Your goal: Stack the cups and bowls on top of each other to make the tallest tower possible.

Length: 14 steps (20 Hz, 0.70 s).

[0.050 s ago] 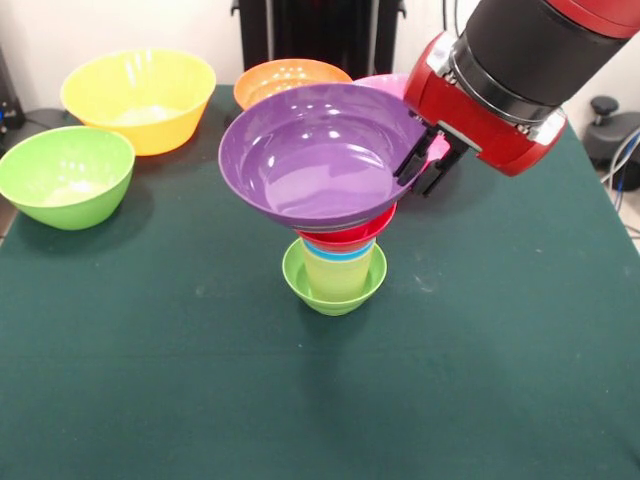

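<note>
We see a dark green counter [520, 330] filling most of the view, its cloth faintly scuffed and bare toward the near edge. Behind it runs a pale wall, with a black stand at the top middle and some dark gear and cables at the right edge.

Near the counter's middle stands the tower [335, 255]: a small lime bowl [333, 290] on the cloth, a pale yellow cup [338, 272] upright inside it, a blue rim and a red rim just above, and the wide purple bowl [315, 150] on top, tilted toward us.

The red and black arm [510, 60] comes in from the upper right. Its jaws [427, 160] pinch the purple bowl's right rim, one black finger inside the bowl and one outside.

At the far left sit the green bowl [65, 175] and, just behind it, the yellow bowl [140, 98], both upright on the counter, each with a pale patch at its bottom. The orange bowl [290, 78] stands at the far edge, partly hidden by the purple one. A sliver of the pink bowl [385, 84] shows between the purple bowl and the arm.
</note>
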Tool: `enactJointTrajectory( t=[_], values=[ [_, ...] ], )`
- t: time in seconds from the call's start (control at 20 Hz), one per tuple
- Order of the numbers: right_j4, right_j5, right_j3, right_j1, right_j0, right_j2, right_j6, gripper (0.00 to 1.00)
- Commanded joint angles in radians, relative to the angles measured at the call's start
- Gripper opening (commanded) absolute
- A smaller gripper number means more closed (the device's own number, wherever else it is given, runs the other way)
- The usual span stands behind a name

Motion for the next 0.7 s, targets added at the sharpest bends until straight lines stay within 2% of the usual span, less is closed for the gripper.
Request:
enactJointTrajectory(
  t=[0.05, 0.7],
  values=[
    [0.014, -0.033, 0.093, 0.001, 0.021, 0.107, 0.097, 0.00],
    [0.031, -0.051, 0.132, -0.011, 0.029, 0.100, 0.116, 0.00]
  ],
)
